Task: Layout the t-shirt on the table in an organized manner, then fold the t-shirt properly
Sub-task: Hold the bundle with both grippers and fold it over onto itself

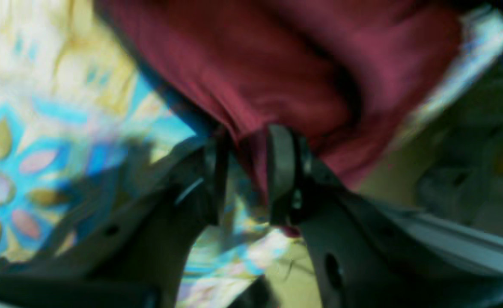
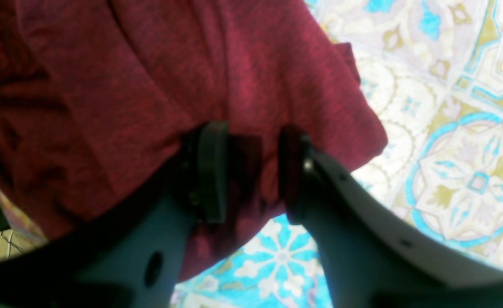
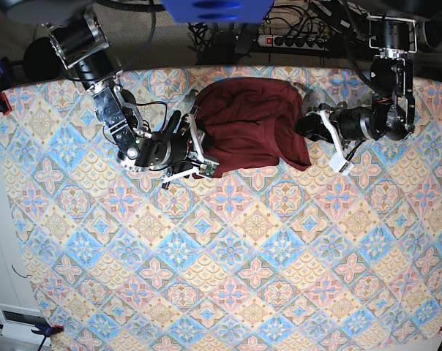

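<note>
Currently the t-shirt [image 3: 249, 124] is lying bunched near the far edge of the surface [image 3: 228, 278], with both arms working at its opposite sides. The left end effector [image 1: 246, 171] is part open at the shirt's edge, not pinching it yet. The right end effector [image 2: 251, 171] is standing spread, with cloth lying between its jaws, not clamped. Doing this well probably means securing both grips, then drawing the shirt's sides apart evenly, keeping it low over the surface.
</note>
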### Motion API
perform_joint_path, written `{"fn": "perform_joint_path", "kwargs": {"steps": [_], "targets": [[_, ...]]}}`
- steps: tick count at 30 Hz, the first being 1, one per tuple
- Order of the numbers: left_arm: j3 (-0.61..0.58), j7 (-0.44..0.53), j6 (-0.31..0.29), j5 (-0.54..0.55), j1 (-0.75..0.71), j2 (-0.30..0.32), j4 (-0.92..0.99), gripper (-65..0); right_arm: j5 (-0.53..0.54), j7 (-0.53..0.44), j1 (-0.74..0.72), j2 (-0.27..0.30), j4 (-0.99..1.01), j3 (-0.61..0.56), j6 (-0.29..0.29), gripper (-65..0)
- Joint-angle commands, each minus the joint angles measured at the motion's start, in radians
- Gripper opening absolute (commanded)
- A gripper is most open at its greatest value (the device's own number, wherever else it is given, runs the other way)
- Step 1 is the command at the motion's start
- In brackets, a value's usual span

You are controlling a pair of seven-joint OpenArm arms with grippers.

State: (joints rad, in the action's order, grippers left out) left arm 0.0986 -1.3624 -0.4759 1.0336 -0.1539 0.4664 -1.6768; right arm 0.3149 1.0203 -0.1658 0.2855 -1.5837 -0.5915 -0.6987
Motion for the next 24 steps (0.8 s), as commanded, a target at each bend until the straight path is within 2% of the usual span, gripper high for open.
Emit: {"fn": "perform_joint_path", "kwargs": {"steps": [1, 3, 7, 12, 16, 18, 21, 24], "targets": [[0.019, 0.011, -0.005, 0.055, -0.002, 0.013, -0.039, -51.3, -0.009, 0.009, -0.016, 0.007, -0.010, 0.005, 0.001, -45.1], [0.025, 0.010, -0.005, 0.132, -0.008, 0.013, -0.059, -51.3, -0.009, 0.007, -0.015, 0.007, -0.019, 0.005, 0.001, -45.1], [0.022, 0.007, -0.005, 0.210, -0.043, 0.005, -0.070, -51.7, -0.009, 0.001, -0.013, 0.007, -0.080, 0.006, 0.001, -47.4], [0.008, 0.001, -0.005, 0.219, -0.120, -0.038, -0.187, -51.9, -0.009, 0.001, -0.016, 0.007, -0.205, 0.025, 0.001, -57.1], [-0.084, -0.027, -0.005, 0.215, -0.145, -0.038, -0.225, -52.1, -0.009, -0.001, -0.019, -0.001, -0.212, 0.107, 0.001, -59.1], [-0.119, -0.030, -0.005, 0.199, -0.158, -0.038, -0.242, -55.7, -0.007, -0.001, -0.021, -0.039, -0.211, 0.135, 0.001, -59.3], [-0.132, -0.027, -0.005, 0.136, -0.161, -0.041, -0.256, -65.0, -0.009, -0.001, -0.047, -0.085, -0.137, 0.144, 0.001, -59.4], [-0.167, -0.025, -0.005, 0.087, -0.160, -0.041, -0.256, -65.0, -0.009, -0.001, -0.114, -0.133, -0.057, 0.143, 0.001, -59.4]]}}
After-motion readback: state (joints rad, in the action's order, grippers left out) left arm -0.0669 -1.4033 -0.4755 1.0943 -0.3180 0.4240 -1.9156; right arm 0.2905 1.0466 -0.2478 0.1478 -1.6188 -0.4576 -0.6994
